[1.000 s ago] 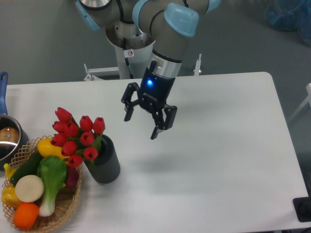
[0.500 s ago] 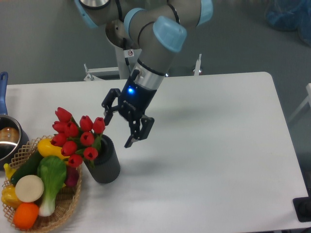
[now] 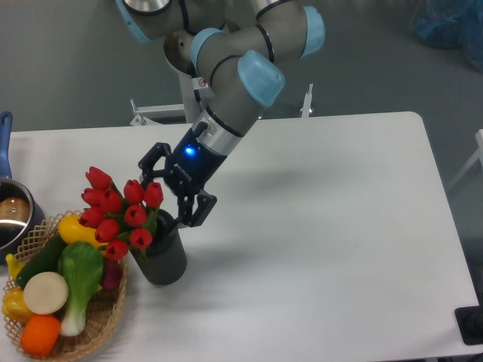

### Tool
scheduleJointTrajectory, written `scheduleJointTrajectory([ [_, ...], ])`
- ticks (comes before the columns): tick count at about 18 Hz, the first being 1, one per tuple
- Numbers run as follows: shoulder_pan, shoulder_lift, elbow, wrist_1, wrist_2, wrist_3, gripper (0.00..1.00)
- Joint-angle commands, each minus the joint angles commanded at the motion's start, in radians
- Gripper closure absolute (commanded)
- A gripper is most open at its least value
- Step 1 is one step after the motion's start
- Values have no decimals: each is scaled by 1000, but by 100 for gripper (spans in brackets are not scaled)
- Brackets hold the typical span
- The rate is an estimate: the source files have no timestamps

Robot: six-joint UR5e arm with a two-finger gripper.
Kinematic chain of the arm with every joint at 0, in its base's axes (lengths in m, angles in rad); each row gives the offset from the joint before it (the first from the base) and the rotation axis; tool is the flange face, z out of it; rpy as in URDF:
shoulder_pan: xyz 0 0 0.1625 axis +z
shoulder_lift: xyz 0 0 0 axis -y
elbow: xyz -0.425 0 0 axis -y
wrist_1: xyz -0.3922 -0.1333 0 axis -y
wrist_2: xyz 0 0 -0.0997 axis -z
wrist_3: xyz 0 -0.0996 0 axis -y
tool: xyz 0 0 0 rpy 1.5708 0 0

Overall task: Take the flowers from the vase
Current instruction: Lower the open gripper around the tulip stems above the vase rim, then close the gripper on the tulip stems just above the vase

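The pincer is released, with its two fingers spread apart, and it hangs just beside the flowers on their right side, above the rim of the vase. It holds nothing. The red tulips stand in the dark grey vase and lean to the left. The vase stands on the white worktop, touching or almost touching a wicker basket with toy vegetables.

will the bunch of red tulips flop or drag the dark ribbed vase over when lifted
The red tulip bunch leans left over the rim, so it probably hangs lopsided. The dark ribbed vase looks unlikely to tip. The open gripper may crush thin stems.
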Motion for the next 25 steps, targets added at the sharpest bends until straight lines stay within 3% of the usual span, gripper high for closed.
scheduleJointTrajectory([
  [5, -11, -9, 0, 2, -2, 0, 0],
  [6, -11, -9, 0, 2, -5, 0, 4],
  [7, -11, -8, 0, 2, -18, 2, 16],
  [10, -9, -8, -3, 2, -37, 3, 75],
  [12, -8, -3, -2, 2, -37, 5, 94],
  [16, -3, -2, -2, 2, -37, 2, 100],
  [25, 18, 47, 9, 2, -38, -51, 100],
])
